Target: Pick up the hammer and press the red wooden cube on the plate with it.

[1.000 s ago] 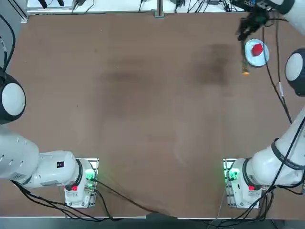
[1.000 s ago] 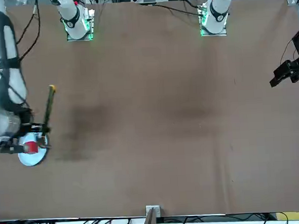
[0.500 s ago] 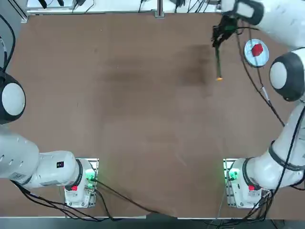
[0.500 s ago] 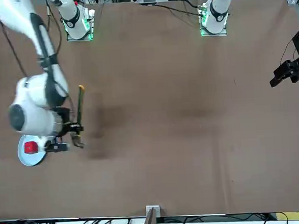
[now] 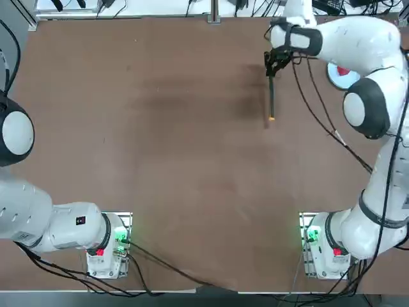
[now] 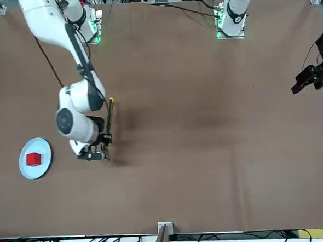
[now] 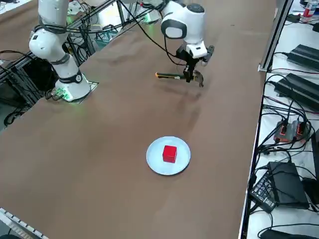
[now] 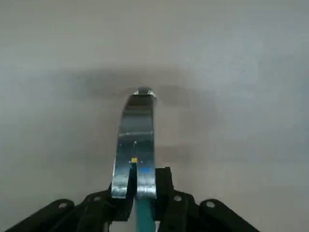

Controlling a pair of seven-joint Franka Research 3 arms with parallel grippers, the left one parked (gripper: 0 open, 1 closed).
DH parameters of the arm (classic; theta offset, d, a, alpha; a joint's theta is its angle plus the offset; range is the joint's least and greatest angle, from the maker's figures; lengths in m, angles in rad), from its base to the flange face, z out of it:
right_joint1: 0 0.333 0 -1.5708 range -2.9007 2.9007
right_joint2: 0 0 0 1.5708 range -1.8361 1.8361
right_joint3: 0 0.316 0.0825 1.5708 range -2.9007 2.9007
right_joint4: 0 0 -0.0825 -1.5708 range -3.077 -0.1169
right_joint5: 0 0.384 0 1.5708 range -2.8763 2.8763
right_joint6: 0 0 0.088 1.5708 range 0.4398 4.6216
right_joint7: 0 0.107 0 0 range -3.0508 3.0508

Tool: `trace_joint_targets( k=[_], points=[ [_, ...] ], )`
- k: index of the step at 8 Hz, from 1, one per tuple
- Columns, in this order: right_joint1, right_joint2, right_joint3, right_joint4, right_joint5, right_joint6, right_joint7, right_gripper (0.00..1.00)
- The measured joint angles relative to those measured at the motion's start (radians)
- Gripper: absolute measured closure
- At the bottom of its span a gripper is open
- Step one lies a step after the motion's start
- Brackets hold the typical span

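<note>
A robotics lab or research workspace. Two white robot arms, the right arm (image 5: 380,153) and the left arm (image 5: 57,220), are mounted along one edge of a wide brown table (image 5: 192,160). Loose black cables (image 5: 172,267) run over it. Beside the table, a white bench (image 7: 291,224) carries black electronics boxes (image 7: 288,184), a small keypad (image 7: 263,193) and tangled wiring (image 7: 291,112). A metal frame (image 7: 276,35) edges the table.

The right arm (image 5: 377,102) has white rounded shells, 2 or more dark grey bands, black cables and a black hand with round metal screws. On its base (image 5: 326,246), green lights glow beside a red part.
</note>
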Motion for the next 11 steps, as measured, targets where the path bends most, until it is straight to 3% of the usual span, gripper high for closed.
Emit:
trace_joint_targets(
  k=[9,11],
  points=[
    [-0.001,0.029,-0.014,-0.009,-0.047,0.000,0.000,0.77],
    [-0.001,0.029,-0.014,-0.009,-0.048,0.000,0.000,0.45]
  ],
)
